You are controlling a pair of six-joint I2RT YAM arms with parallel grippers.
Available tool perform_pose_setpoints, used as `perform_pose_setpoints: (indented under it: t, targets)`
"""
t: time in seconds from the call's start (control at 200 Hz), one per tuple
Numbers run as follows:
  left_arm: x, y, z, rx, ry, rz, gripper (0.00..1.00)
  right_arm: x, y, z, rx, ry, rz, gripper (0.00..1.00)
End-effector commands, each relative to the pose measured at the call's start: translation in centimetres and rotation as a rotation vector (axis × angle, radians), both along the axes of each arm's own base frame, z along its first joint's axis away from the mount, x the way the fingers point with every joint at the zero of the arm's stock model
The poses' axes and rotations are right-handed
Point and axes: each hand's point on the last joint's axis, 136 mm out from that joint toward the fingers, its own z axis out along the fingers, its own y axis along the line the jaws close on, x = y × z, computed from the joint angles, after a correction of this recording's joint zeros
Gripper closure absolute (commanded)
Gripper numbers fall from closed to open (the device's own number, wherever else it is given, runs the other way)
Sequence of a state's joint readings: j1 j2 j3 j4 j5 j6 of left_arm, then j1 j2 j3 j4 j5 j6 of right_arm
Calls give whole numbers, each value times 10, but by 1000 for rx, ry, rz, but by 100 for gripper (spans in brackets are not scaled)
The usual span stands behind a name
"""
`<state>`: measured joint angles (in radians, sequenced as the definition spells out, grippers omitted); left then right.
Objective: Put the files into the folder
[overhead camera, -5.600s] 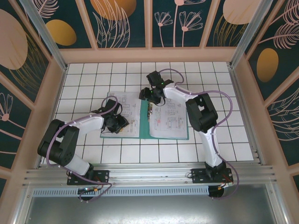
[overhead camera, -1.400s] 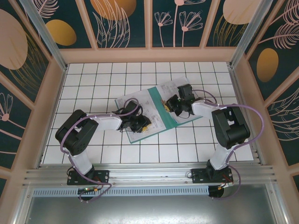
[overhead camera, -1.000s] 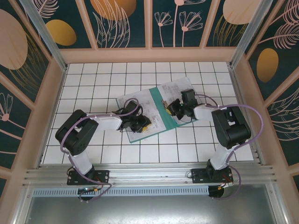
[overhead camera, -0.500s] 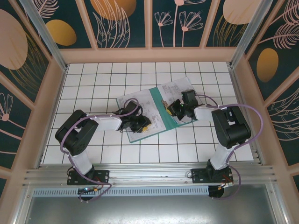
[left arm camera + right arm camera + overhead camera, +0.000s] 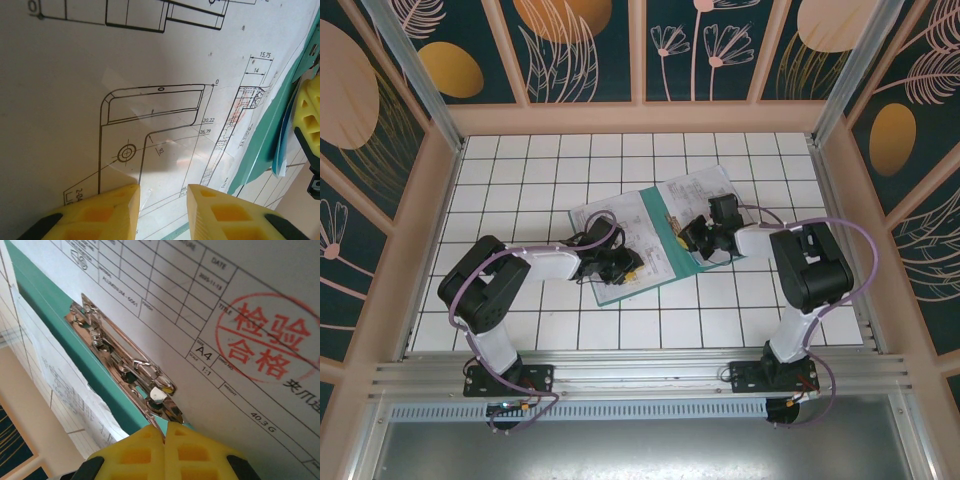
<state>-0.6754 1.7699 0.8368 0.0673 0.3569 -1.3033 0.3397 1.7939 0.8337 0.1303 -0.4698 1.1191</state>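
1. left end effector (image 5: 162,210): fingers apart, printed file (image 5: 60,75) directly beneath.
2. right end effector (image 5: 164,445): fingers together, folder (image 5: 100,381) clip (image 5: 125,365) just ahead.

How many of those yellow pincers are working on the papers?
2: the left pincer, open, over a printed drawing; the right pincer, shut, at the metal clip of the folder.

The flat rectangular teal-green folder (image 5: 648,222) sits against a white tabletop (image 5: 570,160) gridded with thin dark lines. Inside the folder, thin white paper sheets (image 5: 75,60) carry black line drawings, and one bears a round red stamp (image 5: 270,345). The folder's metal clip (image 5: 125,365) is silver.
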Motion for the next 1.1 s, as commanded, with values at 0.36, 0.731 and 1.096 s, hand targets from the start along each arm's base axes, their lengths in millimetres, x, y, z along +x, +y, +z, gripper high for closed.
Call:
perform_pose_setpoints:
  t: [0.36,0.731,1.096]
  targets:
    - [-19,20,-22,92,77,19,68,-52,-57,-72,-266,335,-121,100]
    - [-19,20,-22,92,76,19,68,-74,-65,-92,-321,444,-129,100]
    - [-18,17,-22,83,74,12,68,-87,-52,-96,-373,482,-68,100]
